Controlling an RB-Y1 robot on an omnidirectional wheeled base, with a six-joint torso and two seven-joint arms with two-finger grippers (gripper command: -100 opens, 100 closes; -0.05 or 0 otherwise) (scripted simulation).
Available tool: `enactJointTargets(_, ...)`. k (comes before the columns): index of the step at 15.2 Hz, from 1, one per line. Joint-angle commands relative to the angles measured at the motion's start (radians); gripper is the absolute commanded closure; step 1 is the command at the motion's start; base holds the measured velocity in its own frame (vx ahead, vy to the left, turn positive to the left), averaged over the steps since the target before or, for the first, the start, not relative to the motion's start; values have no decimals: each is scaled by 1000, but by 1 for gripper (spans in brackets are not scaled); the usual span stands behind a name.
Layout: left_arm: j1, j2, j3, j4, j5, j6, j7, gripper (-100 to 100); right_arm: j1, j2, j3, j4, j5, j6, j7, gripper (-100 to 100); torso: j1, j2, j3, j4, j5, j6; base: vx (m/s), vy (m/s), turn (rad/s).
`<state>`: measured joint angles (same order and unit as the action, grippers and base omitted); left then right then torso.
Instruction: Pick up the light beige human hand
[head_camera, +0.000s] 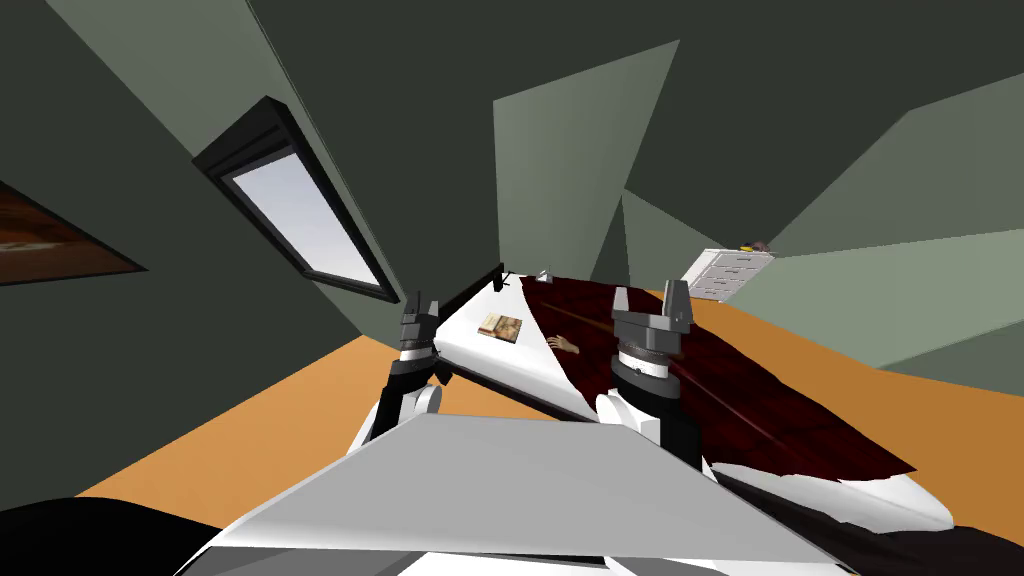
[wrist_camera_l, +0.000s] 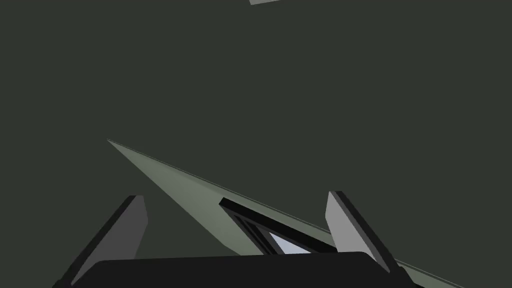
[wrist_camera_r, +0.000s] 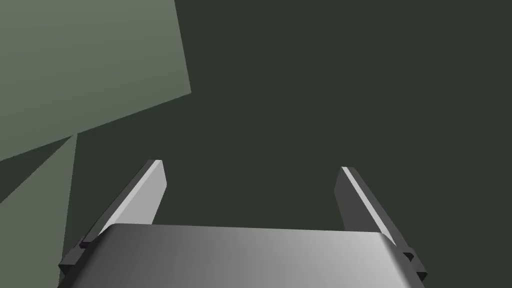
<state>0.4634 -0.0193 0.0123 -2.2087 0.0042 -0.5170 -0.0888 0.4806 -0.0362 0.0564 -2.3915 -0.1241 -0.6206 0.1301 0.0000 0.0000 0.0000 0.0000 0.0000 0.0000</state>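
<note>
On the bed (head_camera: 520, 375) ahead of you, in the head view, the small light beige human hand (head_camera: 563, 344) lies on the dark red blanket. It is right at the edge of the blanket (head_camera: 760, 400) that covers the bed's right side. A flat tan book (head_camera: 500, 326) rests on the white sheet, near the hand but apart from it and closer to the bed's left edge. Your left gripper (head_camera: 420, 300) is raised over the bed's left edge. Your right gripper (head_camera: 649, 290) stands over the blanket, so the beige hand lies between the two and touches neither. A white chest of drawers (head_camera: 728, 272) stands well beyond the bed on the orange floor (head_camera: 250, 420).

In the left wrist view, your left gripper (wrist_camera_l: 235, 197) points at a wall, and its thin grey fingers (wrist_camera_l: 135, 225) stand apart.

In the right wrist view, your right gripper (wrist_camera_r: 252, 165) also faces a wall, and its fingers (wrist_camera_r: 145, 195) are spread just as wide.
</note>
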Motion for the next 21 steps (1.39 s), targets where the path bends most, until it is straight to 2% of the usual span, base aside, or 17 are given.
enactJointTargets(1, 0, 0, 0, 0, 0, 0, 0, 0, 3, -36, 0, 18, -18, -2, -32, -100, 0, 0, 0, 0, 0, 0, 7, 3, 51)
enactJointTargets(3, 0, 0, 0, 0, 0, 0, 0, 0, 5, -51, 1, 29, -29, -3, -53, -100, 0, -1, 0, 0, 0, 0, 16, 6, 68)
enactJointTargets(5, 0, 0, 0, 0, 0, 0, 0, 0, 11, -80, 1, 60, -61, -6, -105, -100, 0, -1, -1, 0, 0, 0, 20, 7, 71)
enactJointTargets(10, 0, 0, 0, 0, 0, 0, 0, 0, 18, -105, 2, 101, -102, -10, -185, -100, 0, -2, -1, 0, 0, 0, 21, 6, 61)
enactJointTargets(11, 0, 0, 0, 0, 0, 0, 0, 0, 23, -117, 3, 125, -125, -12, -215, -100, 0, -2, -1, 0, 0, 0, 25, 6, 77)
enactJointTargets(12, 0, 0, 0, 0, 0, 0, 0, 0, 23, -117, 3, 125, -125, -12, -228, -100, 0, -2, -1, 0, 0, 0, 24, 5, 66)
enactJointTargets(13, 0, 0, 0, 0, 0, 0, 0, 0, 27, -127, 4, 150, -151, -14, -254, -100, 0, -2, -1, 0, 0, 0, 25, 7, 72)
enactJointTargets(15, 0, 0, 0, 0, 0, 0, 0, 0, 27, -127, 4, 150, -151, -14, -275, -100, 0, -2, -1, -1, 0, 0, 21, 7, 56)
enactJointTargets(16, 0, 0, 0, 0, 0, 0, 0, 0, 32, -137, 4, 178, -179, -17, -309, -100, 0, -2, -1, 0, 0, 0, 18, 4, 91)
enactJointTargets(18, 0, 0, 0, 0, 0, 0, 0, 0, 32, -137, 4, 178, -179, -17, -325, -100, 0, -2, -1, 0, 0, 0, 18, 3, 50)
enactJointTargets(19, 0, 0, 0, 0, 0, 0, 0, 0, 37, -145, 5, 207, -208, -20, -361, -100, 0, -1, -1, 0, 0, 0, 22, 5, 58)
enactJointTargets(21, 0, 0, 0, 0, 0, 0, 0, 0, 37, -145, 5, 207, -208, -20, -379, -100, 0, -2, -1, 0, 0, 0, 21, 3, 52)
